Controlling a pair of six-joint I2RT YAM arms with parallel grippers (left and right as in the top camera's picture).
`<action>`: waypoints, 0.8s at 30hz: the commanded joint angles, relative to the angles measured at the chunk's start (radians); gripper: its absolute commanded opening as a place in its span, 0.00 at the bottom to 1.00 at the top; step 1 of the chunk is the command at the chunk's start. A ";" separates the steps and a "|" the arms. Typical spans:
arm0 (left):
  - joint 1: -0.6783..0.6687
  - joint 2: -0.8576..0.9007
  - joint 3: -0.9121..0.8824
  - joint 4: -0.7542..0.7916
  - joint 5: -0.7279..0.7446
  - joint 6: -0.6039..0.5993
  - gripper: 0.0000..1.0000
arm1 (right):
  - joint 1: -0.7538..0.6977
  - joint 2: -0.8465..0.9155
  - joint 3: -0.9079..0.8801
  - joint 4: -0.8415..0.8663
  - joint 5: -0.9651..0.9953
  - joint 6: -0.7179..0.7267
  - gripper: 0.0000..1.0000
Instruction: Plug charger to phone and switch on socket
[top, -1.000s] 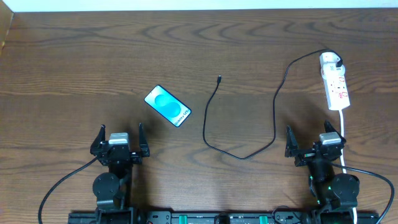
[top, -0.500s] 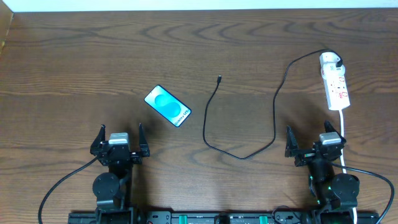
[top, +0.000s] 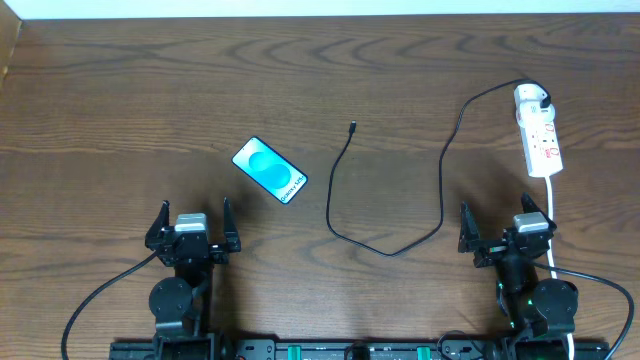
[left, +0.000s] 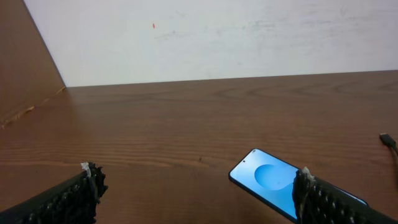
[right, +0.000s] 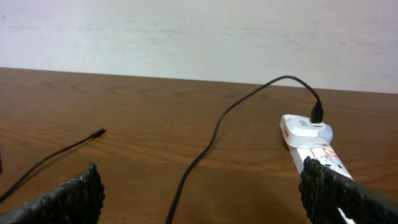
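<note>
The phone (top: 270, 170) lies flat at centre-left with its blue screen up; in the left wrist view the phone (left: 270, 180) sits ahead and to the right. The charger (top: 443, 180) is a thin black cable looping across the table, its small connector (top: 353, 126) free on the wood and its white plug (top: 533, 96) seated in the socket (top: 541, 140), a white power strip at the far right. The socket (right: 314, 142) shows ahead of the right fingers. My left gripper (top: 192, 214) and right gripper (top: 504, 219) rest open near the front edge, holding nothing.
A white wall runs behind the table's far edge (left: 249, 78). The power strip's white cord (top: 553, 215) trails down beside the right arm. Bare wood (top: 150, 100) stretches to the left and behind the phone.
</note>
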 joint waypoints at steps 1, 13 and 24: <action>0.005 -0.006 -0.008 -0.047 -0.005 0.017 0.98 | 0.006 -0.003 -0.002 -0.003 0.008 -0.004 0.99; 0.005 -0.006 -0.006 -0.047 -0.002 0.017 0.98 | 0.006 -0.003 -0.002 -0.003 0.008 -0.004 0.99; 0.005 0.011 0.030 -0.046 0.014 0.017 0.98 | 0.006 -0.003 -0.002 -0.003 0.008 -0.004 0.99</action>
